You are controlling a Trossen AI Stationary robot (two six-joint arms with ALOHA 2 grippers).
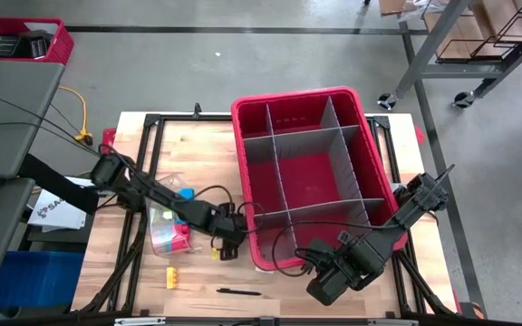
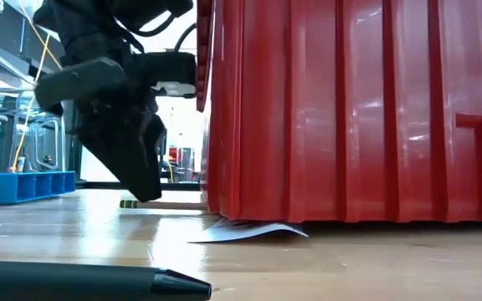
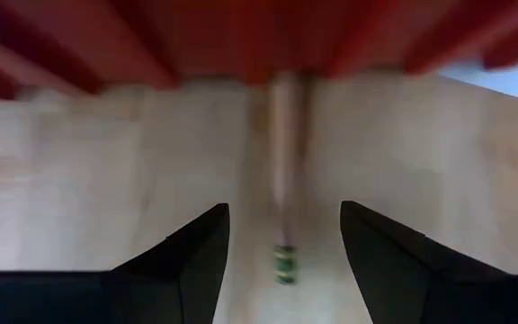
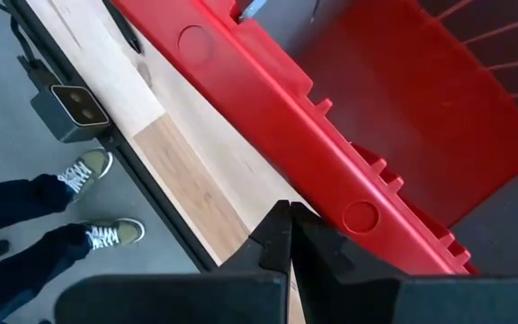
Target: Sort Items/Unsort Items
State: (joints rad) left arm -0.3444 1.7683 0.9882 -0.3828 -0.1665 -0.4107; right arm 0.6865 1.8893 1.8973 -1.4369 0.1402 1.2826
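We see the left gripper [image 3: 284, 236] half open over a pencil [image 3: 283, 180] at the bin's [image 1: 333, 113] 8 o'clock corner, gripping nothing; the right gripper [image 4: 290, 236] is closed, empty.

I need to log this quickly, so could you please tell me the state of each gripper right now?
Left gripper: open, holding nothing, over a thin tan pencil-like stick beside the red plastic bin.
Right gripper: shut, empty.
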